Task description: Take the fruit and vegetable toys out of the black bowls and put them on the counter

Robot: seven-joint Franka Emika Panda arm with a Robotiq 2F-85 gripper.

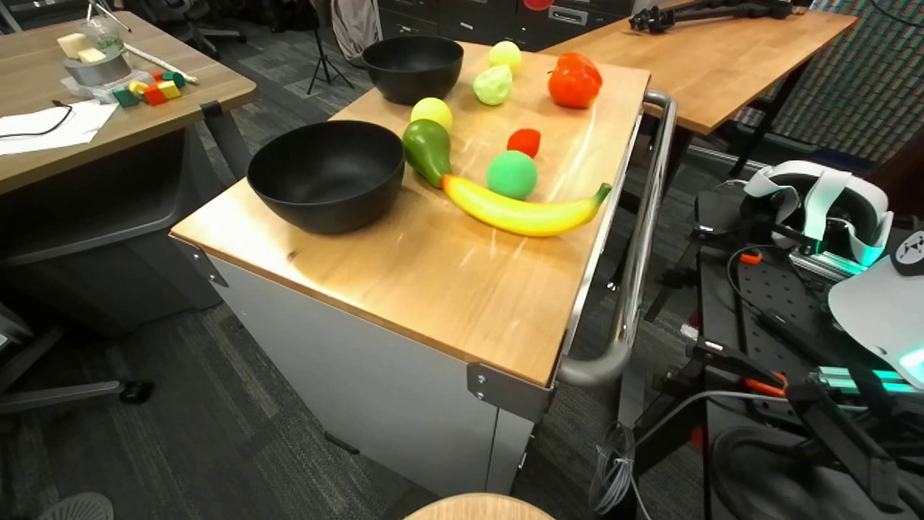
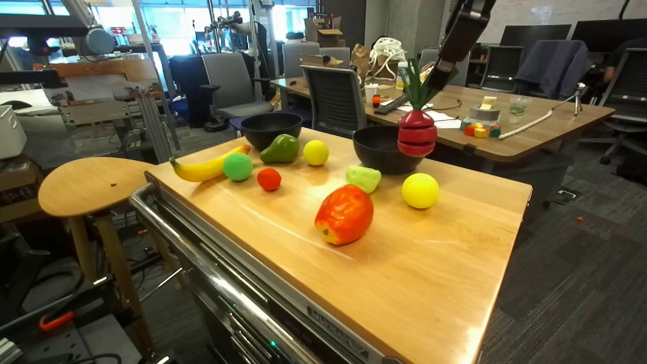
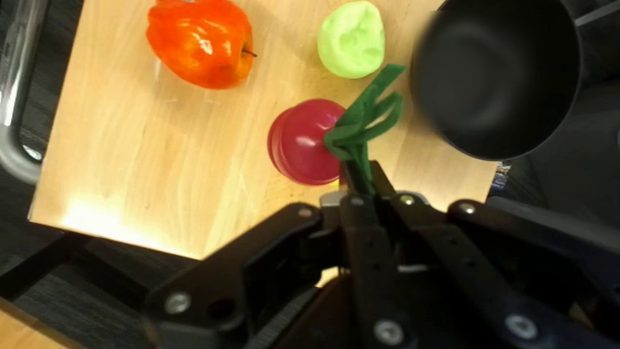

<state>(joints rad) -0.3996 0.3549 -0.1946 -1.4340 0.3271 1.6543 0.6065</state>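
Wrist view: holding up a red radish toy (image 3: 307, 145), next to be set down

Grasps the toy by its green leaves (image 3: 352, 135) in a clenched gripper (image 3: 363, 177) and dangles it in the air above the desk (image 1: 390, 274), overlapping a black bowl (image 2: 376, 159) in an exterior view, yet seen against the desk in the wrist view. Counts, already out on the desk, a banana (image 1: 530, 211), a green ball (image 1: 512, 175), a small red toy (image 1: 525, 141), an avocado (image 1: 427, 148), a pale green toy (image 1: 493, 84), an orange-red pepper (image 1: 575, 81) and two yellow balls (image 1: 432, 113). Sees no toy inside that bowl or inside the second black bowl (image 1: 325, 209) beside the avocado, so probably stands at the final set-down.

Calls next for a shift clear of the yellow ball (image 2: 420, 191) apart from the avocado — probably almost hidden behind the gripper in the wrist view — then a slow descent to the desk beside the orange-red pepper, letting go of the leaves only on contact. May tip or roll once freed.
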